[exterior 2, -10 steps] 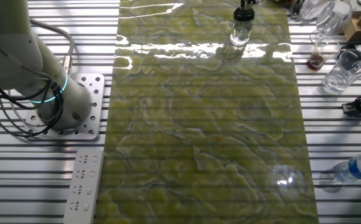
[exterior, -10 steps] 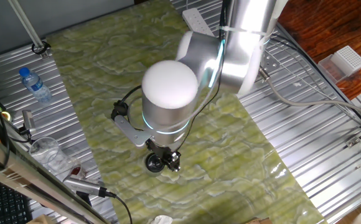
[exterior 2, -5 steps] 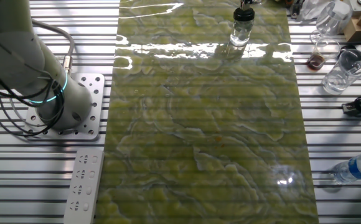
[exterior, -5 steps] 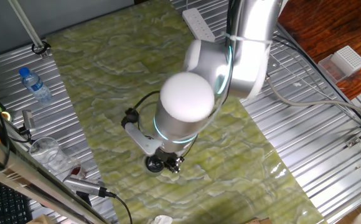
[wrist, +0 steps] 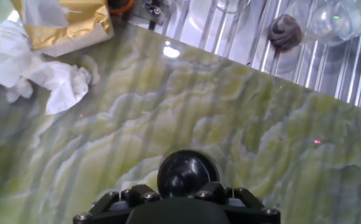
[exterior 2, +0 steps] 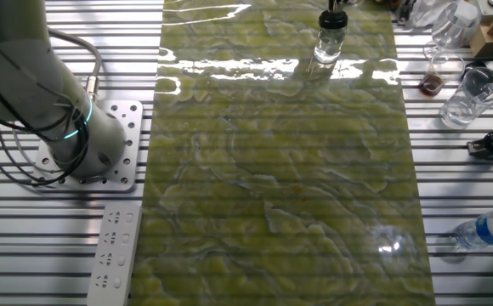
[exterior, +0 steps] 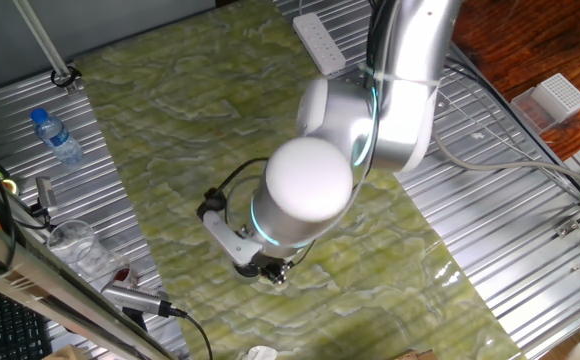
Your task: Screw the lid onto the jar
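The jar [exterior 2: 330,47] stands upright at the far edge of the green marbled mat [exterior 2: 280,170], with the black lid [exterior 2: 332,19] sitting on top of it. My gripper [exterior 2: 336,3] comes down onto the lid from above, mostly cut off by the frame edge. In the hand view the round black lid [wrist: 185,171] lies between my fingers [wrist: 126,196], and the gripper [wrist: 187,186] looks closed on its sides. The jar body is hidden under the lid there. In one fixed view the arm covers most of the gripper [exterior: 266,268].
Crumpled white tissue [wrist: 43,81] and a gold packet [wrist: 62,22] lie beyond the jar. A clear cup [exterior 2: 470,93], a small glass with brown residue [exterior 2: 432,82] and a blue-capped water bottle [exterior 2: 489,228] are on the slatted table. A power strip [exterior 2: 115,251] lies by the robot base [exterior 2: 93,144].
My wrist has turned about the jar's axis and the forearm has swung right and forward. The jar and lid stay in the same spot.
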